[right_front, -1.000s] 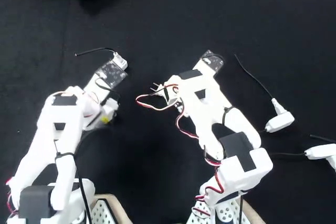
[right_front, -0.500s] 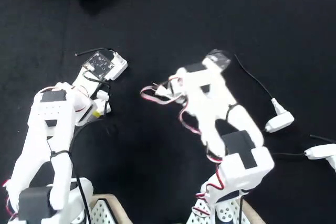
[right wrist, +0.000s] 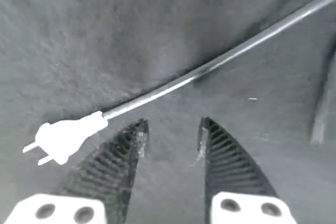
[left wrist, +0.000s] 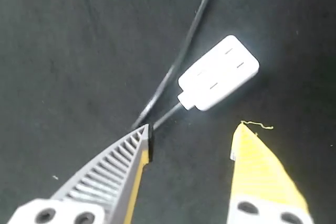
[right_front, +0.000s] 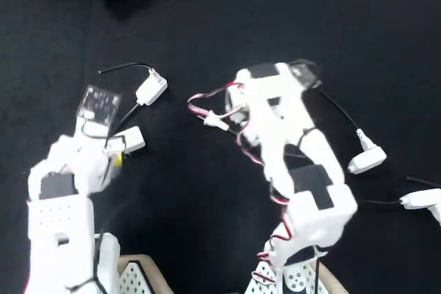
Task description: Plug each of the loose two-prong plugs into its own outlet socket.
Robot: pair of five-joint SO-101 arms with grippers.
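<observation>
Left gripper (left wrist: 192,127) moved to the left, spread by the socket (left wrist: 218,73); right gripper (right wrist: 173,123) (swung farther) spread beside a plug (right wrist: 65,139).

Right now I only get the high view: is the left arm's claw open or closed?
Observer: Open. The left gripper has its fingers spread and holds nothing.
Operator: What lies beyond it?
Observer: The white outlet socket, its slots facing the wrist camera.
Operator: And the other claw?
Observer: The right gripper is open too; a two-prong plug lies beside one finger, not between them, prongs bare.
</observation>
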